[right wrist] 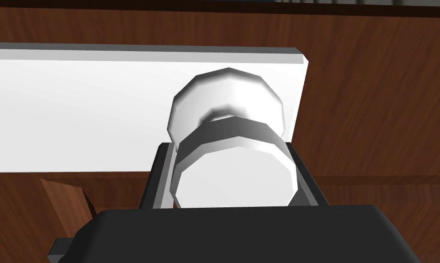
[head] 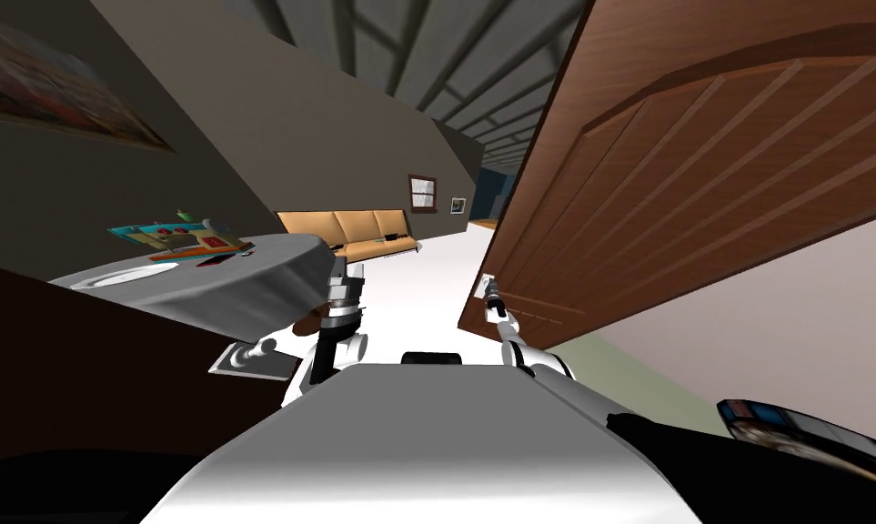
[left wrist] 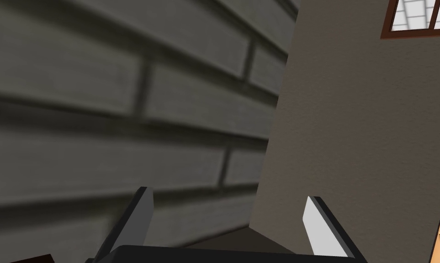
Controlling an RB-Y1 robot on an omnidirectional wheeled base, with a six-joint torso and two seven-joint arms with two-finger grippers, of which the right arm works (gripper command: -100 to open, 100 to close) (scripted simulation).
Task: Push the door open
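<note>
A brown wooden panelled door (head: 699,182) stands partly swung open on my right. Its white round knob (right wrist: 235,169) sits on a white plate (right wrist: 77,109) against the wood (right wrist: 379,100). My right gripper (right wrist: 235,176) is shut on the knob, a finger pressing each side. In the head view that gripper (head: 495,305) meets the door's near edge at the knob plate (head: 486,284). My left gripper (left wrist: 228,223) is open with nothing between its fingers; the left arm (head: 340,314) is raised in front of my chest.
A round table under a grey cloth (head: 226,273) with a plate and small items stands close at my left. Beyond the doorway lies a white floor (head: 427,273) with a tan sofa (head: 349,232) against the far wall. A pale wall (head: 790,318) flanks the door.
</note>
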